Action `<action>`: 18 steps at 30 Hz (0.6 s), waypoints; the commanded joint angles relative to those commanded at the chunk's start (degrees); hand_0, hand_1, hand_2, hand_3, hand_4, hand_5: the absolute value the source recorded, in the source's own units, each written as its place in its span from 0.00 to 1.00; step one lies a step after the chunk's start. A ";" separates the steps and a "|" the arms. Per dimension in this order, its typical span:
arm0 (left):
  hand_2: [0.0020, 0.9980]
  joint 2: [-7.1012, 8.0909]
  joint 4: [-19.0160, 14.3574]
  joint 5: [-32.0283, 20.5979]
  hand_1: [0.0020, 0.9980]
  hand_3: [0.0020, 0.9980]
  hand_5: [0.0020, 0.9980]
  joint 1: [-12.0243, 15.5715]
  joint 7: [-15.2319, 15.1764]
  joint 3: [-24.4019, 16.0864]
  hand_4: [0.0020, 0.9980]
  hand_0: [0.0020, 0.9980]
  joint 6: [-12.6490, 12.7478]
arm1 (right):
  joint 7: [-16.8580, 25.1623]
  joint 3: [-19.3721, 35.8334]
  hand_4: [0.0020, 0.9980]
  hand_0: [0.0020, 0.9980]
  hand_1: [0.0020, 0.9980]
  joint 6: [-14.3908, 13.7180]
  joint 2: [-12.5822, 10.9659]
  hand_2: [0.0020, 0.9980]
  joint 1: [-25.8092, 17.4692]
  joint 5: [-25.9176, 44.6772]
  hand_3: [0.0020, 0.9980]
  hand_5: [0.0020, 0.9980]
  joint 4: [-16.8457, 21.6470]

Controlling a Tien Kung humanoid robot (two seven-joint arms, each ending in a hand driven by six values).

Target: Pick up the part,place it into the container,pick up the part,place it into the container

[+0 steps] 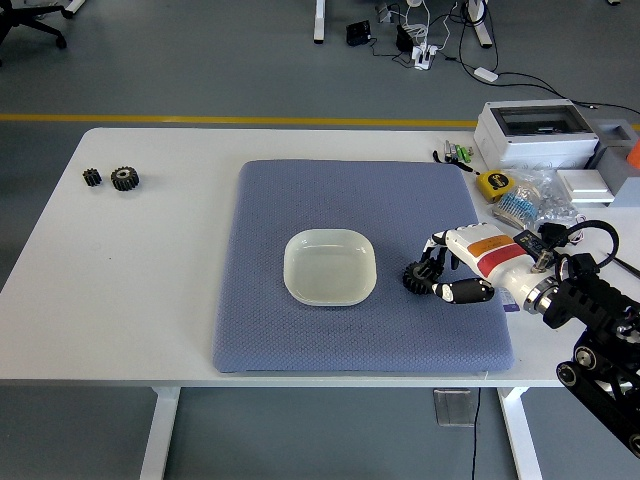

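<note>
Black gear (415,277) – lain on blue mat (300,200), right of white bowl (330,266) | right hand (462,267) – fingers curled round another small black gear, grip not confirmed | two gears (112,178) – near table's (150,300) far-left corner
</note>
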 joint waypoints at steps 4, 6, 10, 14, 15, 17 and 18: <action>0.69 0.00 0.00 0.32 0.67 0.57 0.55 -0.08 0.16 -0.14 0.62 0.69 0.00 | -0.35 -5.31 0.66 0.18 0.35 0.29 0.90 0.43 5.92 0.57 0.50 0.23 -0.43; 0.69 0.00 0.00 0.26 0.67 0.57 0.55 -0.04 0.16 -0.16 0.62 0.69 0.03 | -0.44 -7.40 0.66 0.18 0.35 0.16 1.60 0.43 8.39 0.95 0.50 0.23 -1.01; 0.69 0.00 0.00 0.09 0.67 0.57 0.54 -0.11 0.27 0.07 0.62 0.69 0.09 | -1.06 -12.28 0.67 0.24 0.43 0.74 3.91 0.49 13.31 1.18 0.52 0.24 -3.19; 0.69 0.00 0.00 0.21 0.67 0.57 0.54 -0.33 0.47 0.27 0.62 0.69 0.07 | -1.63 -16.41 0.67 0.24 0.43 1.27 6.94 0.49 17.09 1.40 0.52 0.24 -6.21; 0.69 0.00 0.00 0.14 0.67 0.57 0.55 -0.34 0.49 0.36 0.63 0.69 0.07 | -1.73 -17.22 0.73 0.32 0.48 1.10 7.77 0.56 17.85 1.47 0.52 0.27 -7.18; 0.69 0.00 0.00 0.08 0.67 0.57 0.55 -0.44 0.55 0.57 0.63 0.69 0.05 | -2.18 -18.40 0.73 0.32 0.48 0.50 9.12 0.56 18.95 1.71 0.52 0.27 -8.85; 0.69 0.00 0.00 0.01 0.67 0.57 0.55 -0.47 0.56 0.68 0.63 0.69 0.02 | -2.50 -19.02 0.73 0.32 0.48 0.29 9.97 0.56 19.58 1.92 0.52 0.27 -9.86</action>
